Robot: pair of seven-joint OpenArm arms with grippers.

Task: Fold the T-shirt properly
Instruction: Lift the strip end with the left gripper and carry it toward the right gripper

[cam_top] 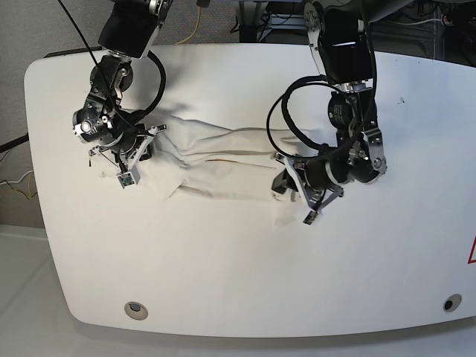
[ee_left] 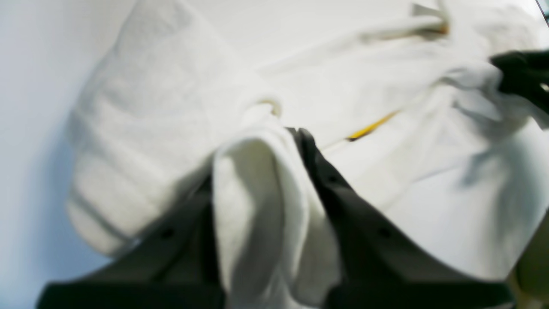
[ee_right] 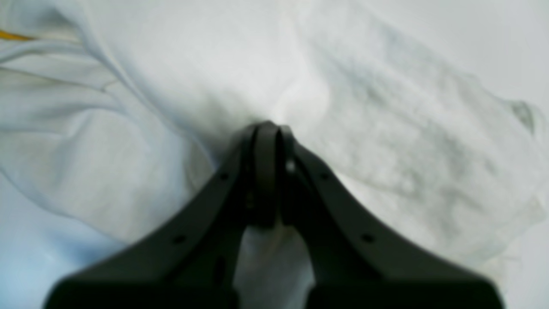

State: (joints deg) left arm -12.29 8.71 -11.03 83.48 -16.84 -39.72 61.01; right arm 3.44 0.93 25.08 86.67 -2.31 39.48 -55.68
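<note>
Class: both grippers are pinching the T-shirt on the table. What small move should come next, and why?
Probably draw the two grippers slightly closer together. The left gripper and right gripper each pinch an end of the T-shirt, which lies bunched and wrinkled between them on the table.

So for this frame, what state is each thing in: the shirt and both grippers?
T-shirt: bunched into a band, stretched between the two grippers on the table.
Left gripper: shut on a fold of T-shirt fabric.
Right gripper: shut on T-shirt fabric.
</note>
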